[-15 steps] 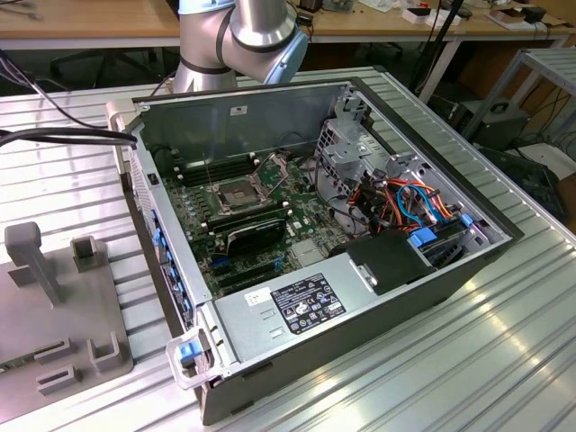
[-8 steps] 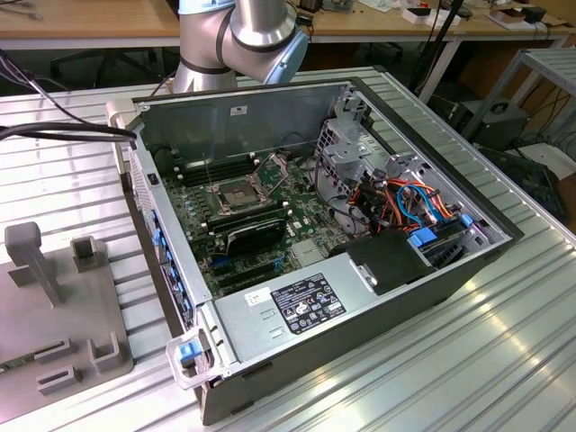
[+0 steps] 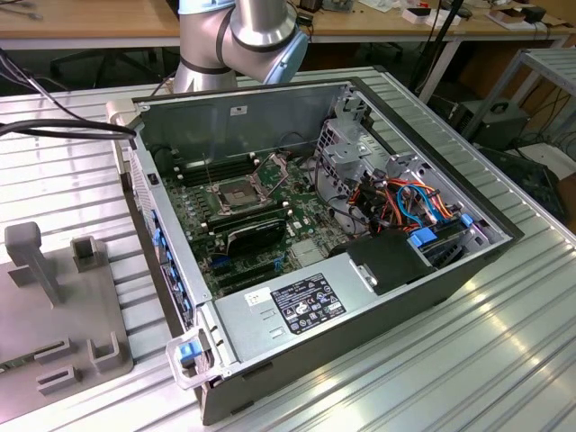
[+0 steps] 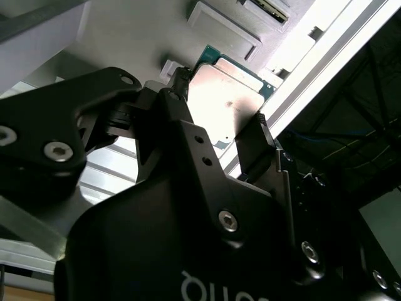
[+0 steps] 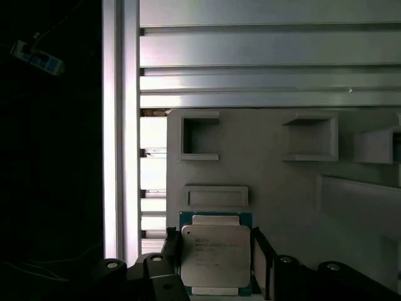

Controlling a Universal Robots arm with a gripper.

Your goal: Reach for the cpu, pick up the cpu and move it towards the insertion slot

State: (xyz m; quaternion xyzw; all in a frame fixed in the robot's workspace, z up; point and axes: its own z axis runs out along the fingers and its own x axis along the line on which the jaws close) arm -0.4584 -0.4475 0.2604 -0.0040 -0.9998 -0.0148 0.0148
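Note:
In both wrist views the cpu, a flat silvery square on a green edge, sits between the two black fingers of my gripper. The fingers press against its two opposite sides, so the gripper is shut on it. Beneath the cpu is a grey fixture plate; I cannot tell whether the chip rests on the plate or is lifted off it. The insertion slot, a silver-framed socket with its retention plate raised, lies on the motherboard inside the open computer case in the exterior view.
The arm stands behind the case's back wall. Cables and a drive cage crowd the case at the exterior view's right. A grey fixture with posts lies at its left. Raised pockets dot the fixture plate.

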